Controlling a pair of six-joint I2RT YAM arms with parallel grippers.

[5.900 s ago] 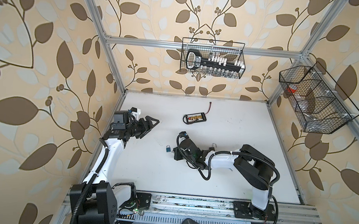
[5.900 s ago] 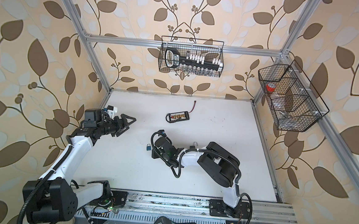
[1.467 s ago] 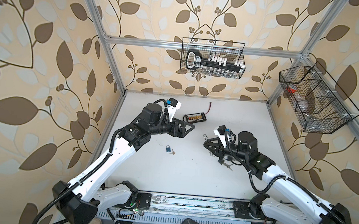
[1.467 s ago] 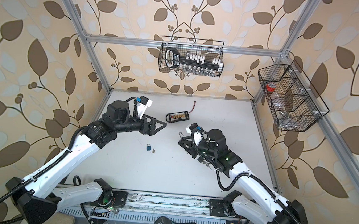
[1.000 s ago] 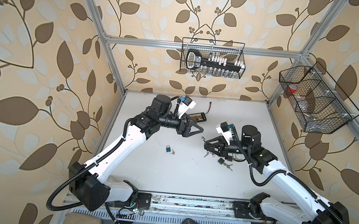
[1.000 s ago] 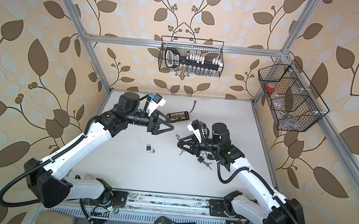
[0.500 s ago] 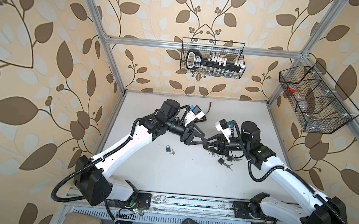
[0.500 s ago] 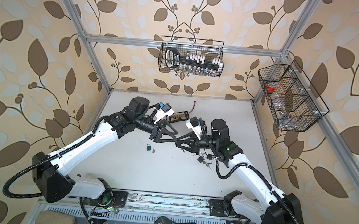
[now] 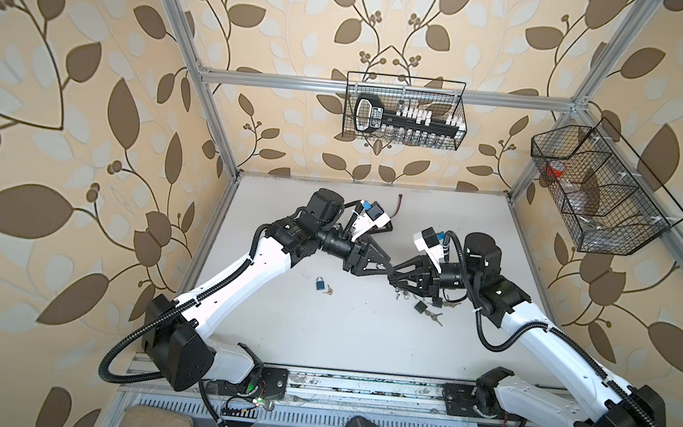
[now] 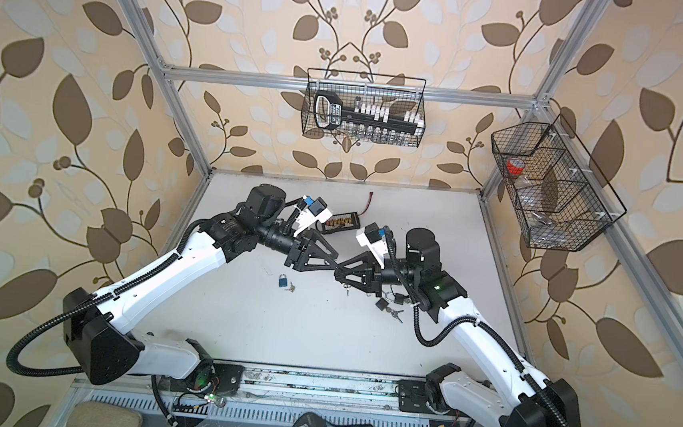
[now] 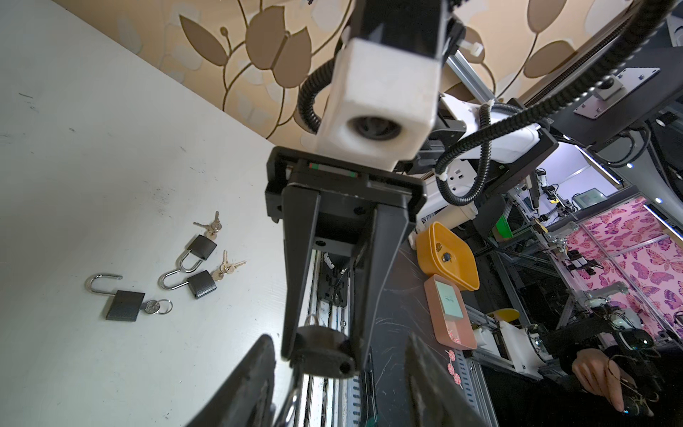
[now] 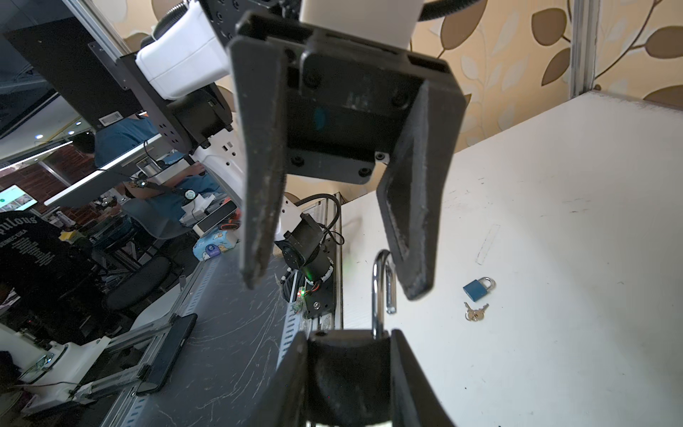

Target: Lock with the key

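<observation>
White table (image 9: 363, 341) with leafy walls all round it; both arms meet over the middle, up off the top. The right gripper (image 11: 322, 353) is squeezed tight on the black lock (image 12: 347, 369), holding its body by the two narrow side edges; the lock's metal loop (image 12: 377, 292) sticks out and is open, with one end out of its hole. The left gripper (image 12: 334, 286) faces it with its fingers apart, holding nothing; the loop sits between those fingers, just beside one of them; I cannot tell if it touches.

I think the lock is small, hard and a bit heavy for its size; it will not bend or break. The loop looks shiny and smooth, so it may slip if pinched there; the flat sides of the body are the best place to hold, but the right gripper has the narrow edges; the left one probably needs to push the top of the loop down into the body. Whether a key is in this lock I cannot see.

On the table lie a blue lock (image 12: 478, 288) with keys (image 12: 475, 312) beside it, and three more black locks (image 11: 201, 284) with keys near them.
</observation>
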